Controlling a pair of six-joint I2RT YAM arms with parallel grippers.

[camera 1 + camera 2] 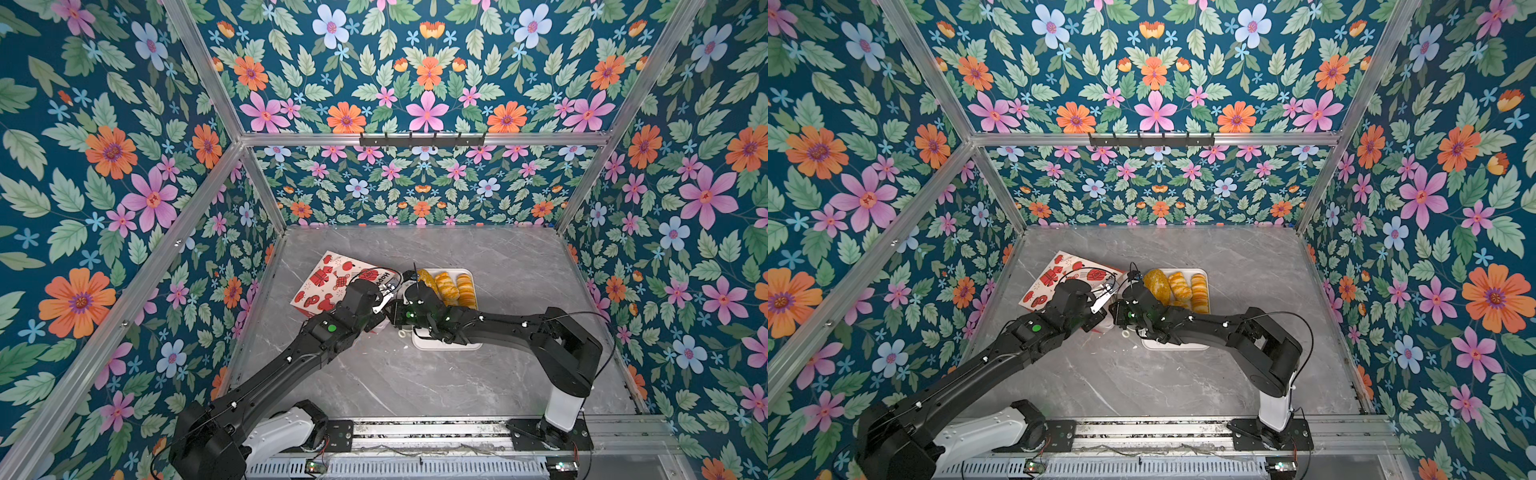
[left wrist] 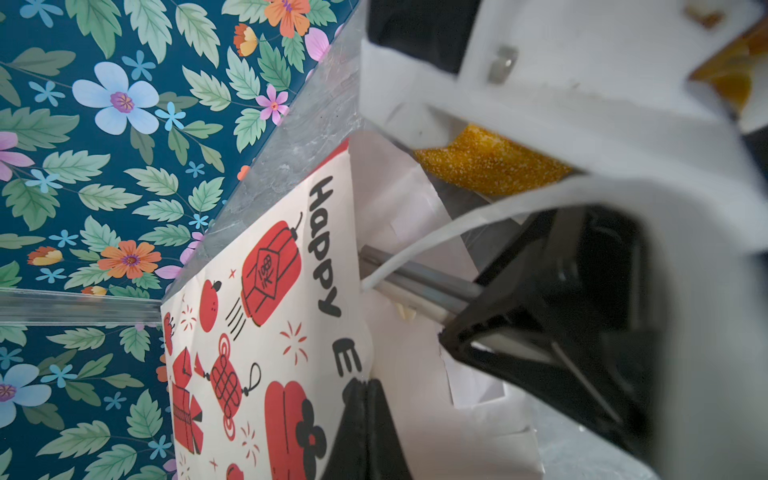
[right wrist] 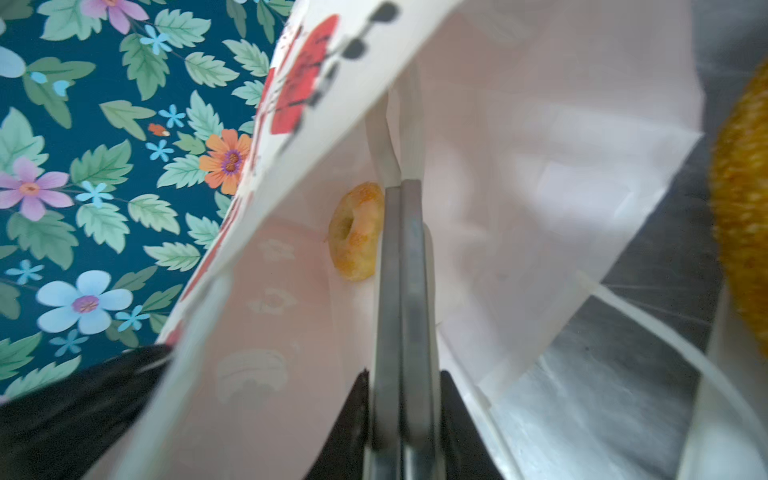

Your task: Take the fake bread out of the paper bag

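Note:
The paper bag (image 1: 332, 278) (image 1: 1059, 278) lies on its side at the left of the table, mouth toward the tray. My left gripper (image 2: 368, 386) (image 1: 384, 297) is shut on the upper rim of the paper bag (image 2: 266, 332) and holds the mouth up. My right gripper (image 3: 400, 183) holds long metal tongs, pressed together, that reach into the mouth with nothing seen between their tips. One ring-shaped fake bread (image 3: 355, 230) lies deep inside, just beside the tongs. Three pieces of fake bread rest on the tray: a seeded oval loaf (image 1: 426, 278) (image 1: 1158, 284), a twist (image 1: 446, 286) and a ridged loaf (image 1: 465, 289).
The white tray (image 1: 440, 344) (image 1: 1175, 345) sits at mid-table, partly under my right arm. A white cord handle (image 3: 648, 328) trails from the bag's mouth. Flowered walls and metal frame posts close in the table on three sides.

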